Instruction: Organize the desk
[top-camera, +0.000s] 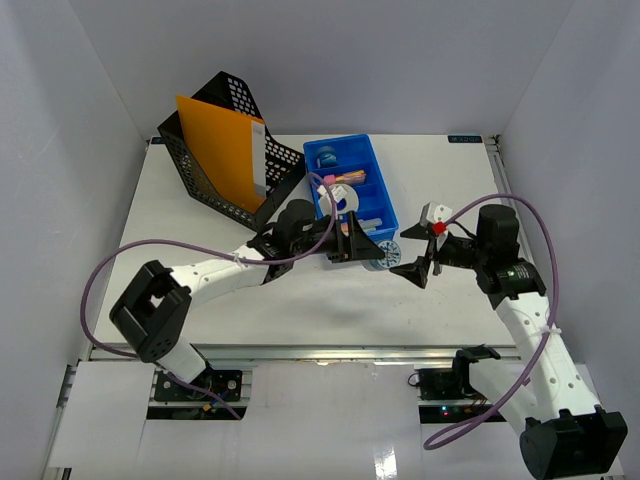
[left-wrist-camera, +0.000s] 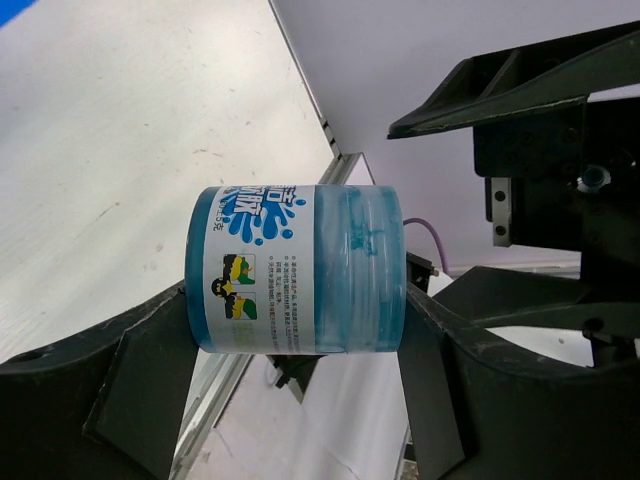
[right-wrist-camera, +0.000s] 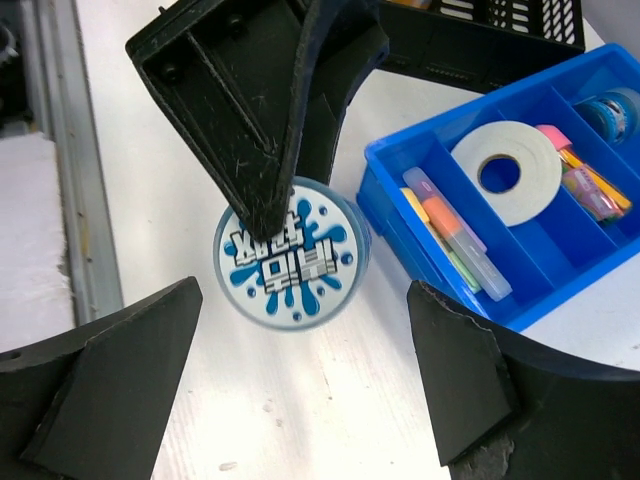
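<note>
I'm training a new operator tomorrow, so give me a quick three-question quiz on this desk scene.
1. Which object does the left claw grip? A) a mug B) a blue jar C) a stapler
2. Fill in: the white tape roll lies in the blue ____.
3. True or false: the right claw is shut on the tape roll.
Key: 1 B; 2 tray; 3 false, it is open.
</note>
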